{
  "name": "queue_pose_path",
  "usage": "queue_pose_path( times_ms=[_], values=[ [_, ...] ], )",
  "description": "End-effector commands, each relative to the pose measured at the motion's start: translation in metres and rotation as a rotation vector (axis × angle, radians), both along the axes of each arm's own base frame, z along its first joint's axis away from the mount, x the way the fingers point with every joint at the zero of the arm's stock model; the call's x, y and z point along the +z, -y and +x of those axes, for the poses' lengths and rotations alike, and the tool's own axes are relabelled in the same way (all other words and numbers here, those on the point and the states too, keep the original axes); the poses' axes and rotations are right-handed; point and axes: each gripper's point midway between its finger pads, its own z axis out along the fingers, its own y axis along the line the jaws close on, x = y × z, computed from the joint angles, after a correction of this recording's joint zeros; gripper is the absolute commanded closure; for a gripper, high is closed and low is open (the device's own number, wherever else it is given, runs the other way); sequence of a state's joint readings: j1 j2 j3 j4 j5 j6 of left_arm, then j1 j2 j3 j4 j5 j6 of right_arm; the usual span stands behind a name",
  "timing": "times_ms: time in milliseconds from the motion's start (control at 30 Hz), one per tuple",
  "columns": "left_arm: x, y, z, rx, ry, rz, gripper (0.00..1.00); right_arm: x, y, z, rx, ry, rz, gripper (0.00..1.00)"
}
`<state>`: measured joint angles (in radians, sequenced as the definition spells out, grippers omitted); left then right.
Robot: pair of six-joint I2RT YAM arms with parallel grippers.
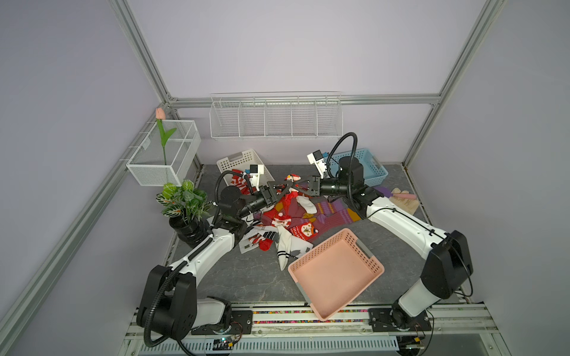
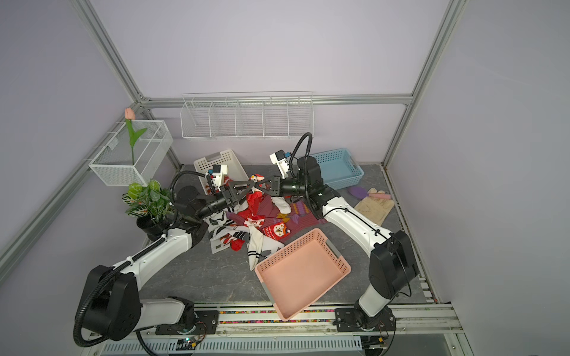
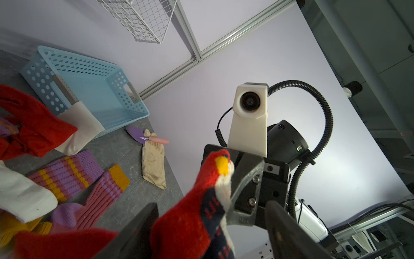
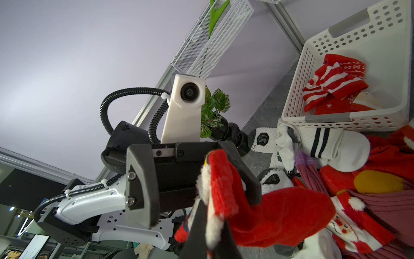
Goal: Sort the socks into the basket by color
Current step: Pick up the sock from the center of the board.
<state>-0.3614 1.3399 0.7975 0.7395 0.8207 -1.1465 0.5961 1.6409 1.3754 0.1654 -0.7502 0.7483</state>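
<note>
Above the sock pile my two grippers meet tip to tip. My right gripper is shut on the white-trimmed cuff of a red sock, which hangs down toward the pile. My left gripper stands open around the same red sock; the fabric lies against one finger and clear of its opposite. Red, white black-striped and purple-orange socks lie mixed on the grey table. The white basket behind holds red striped socks. The blue basket and pink basket hold nothing.
Beige gloves and a purple pink-handled trowel lie at the right, near the blue basket. A potted plant stands by my left arm. A wire rack hangs on the back wall, a wire box with a tulip at left.
</note>
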Motion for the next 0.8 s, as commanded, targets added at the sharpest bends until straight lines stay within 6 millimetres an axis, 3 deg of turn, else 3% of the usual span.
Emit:
queue_pose_path(
  times_ms=[0, 100, 200, 333, 400, 533, 600, 700, 767],
  values=[
    [0.009, 0.009, -0.010, -0.066, 0.019, -0.037, 0.37, 0.008, -0.001, 0.003, 0.013, 0.011, 0.037, 0.93],
    [0.005, 0.013, -0.010, -0.084, 0.007, -0.029, 0.64, 0.006, -0.001, 0.004, 0.010, 0.007, 0.034, 0.93],
    [0.003, 0.014, -0.009, -0.087, -0.003, -0.021, 0.83, 0.004, 0.003, 0.008, -0.004, 0.004, 0.027, 0.93],
    [0.002, 0.014, -0.012, -0.095, -0.008, -0.009, 0.90, 0.003, 0.007, 0.014, -0.018, 0.002, 0.023, 0.93],
    [0.001, 0.014, -0.012, -0.093, -0.016, 0.001, 1.00, 0.001, 0.008, 0.015, -0.020, 0.002, 0.013, 0.93],
    [0.001, 0.013, -0.011, -0.085, -0.022, 0.012, 1.00, 0.001, 0.007, 0.015, -0.014, 0.011, 0.006, 0.93],
    [0.002, 0.013, -0.010, -0.073, -0.019, 0.021, 1.00, 0.002, 0.006, 0.014, -0.006, 0.017, -0.001, 0.80],
    [0.001, 0.012, -0.007, -0.059, -0.027, 0.051, 1.00, 0.001, 0.010, 0.014, -0.015, 0.024, -0.027, 0.35],
    [-0.001, 0.013, -0.005, -0.054, -0.051, 0.064, 1.00, 0.003, 0.016, 0.014, -0.032, 0.035, -0.048, 0.10]
  ],
)
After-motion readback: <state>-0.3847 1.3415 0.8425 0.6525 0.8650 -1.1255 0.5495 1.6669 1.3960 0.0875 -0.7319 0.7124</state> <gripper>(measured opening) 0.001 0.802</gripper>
